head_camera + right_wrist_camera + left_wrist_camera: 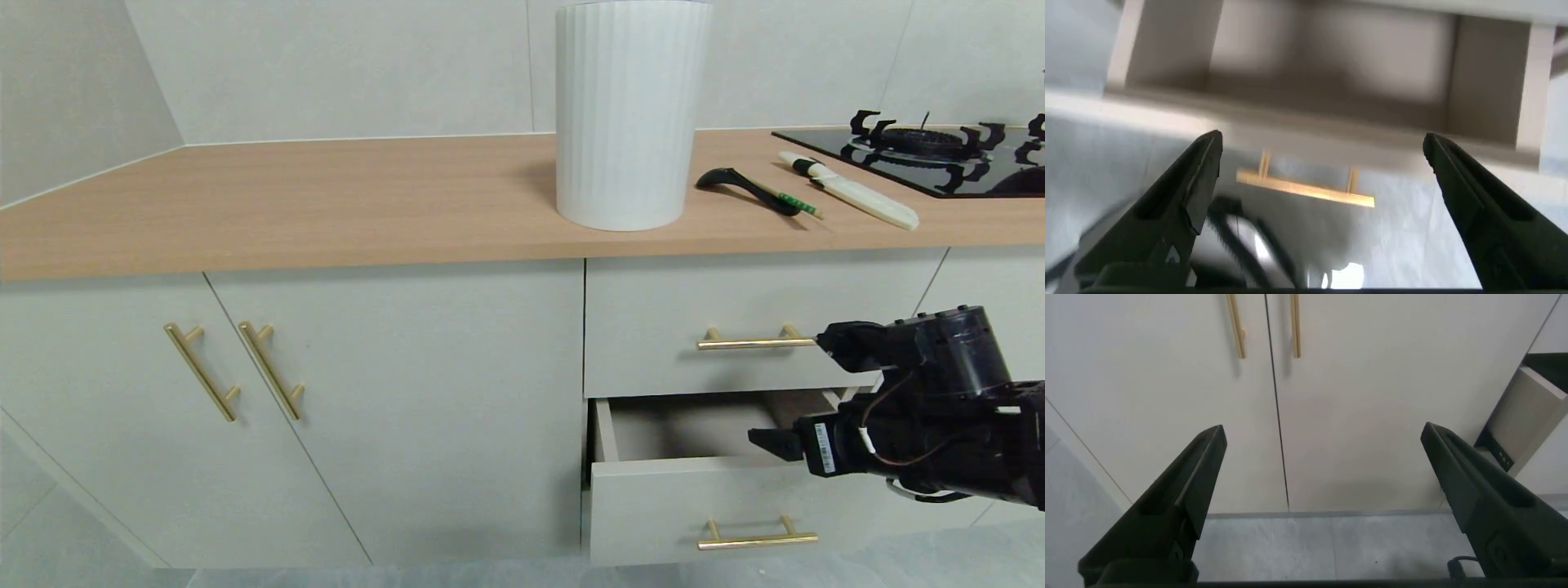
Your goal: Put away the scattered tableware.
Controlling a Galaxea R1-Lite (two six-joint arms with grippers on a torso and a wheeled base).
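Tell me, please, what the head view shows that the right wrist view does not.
Head view adds the counter, a white canister, a black spoon, a white knife, the hob and the cabinet doors. Right wrist view adds a look down into the open drawer. Both share that drawer, its handle and the open right gripper.

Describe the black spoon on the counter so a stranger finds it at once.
Start at the tall white ribbed container on the wooden countertop. Between it and the black stove lie three utensils; the black spoon is nearest the container. Unlike the white knife beside it, it is dark, with a thin green-banded stick against it.
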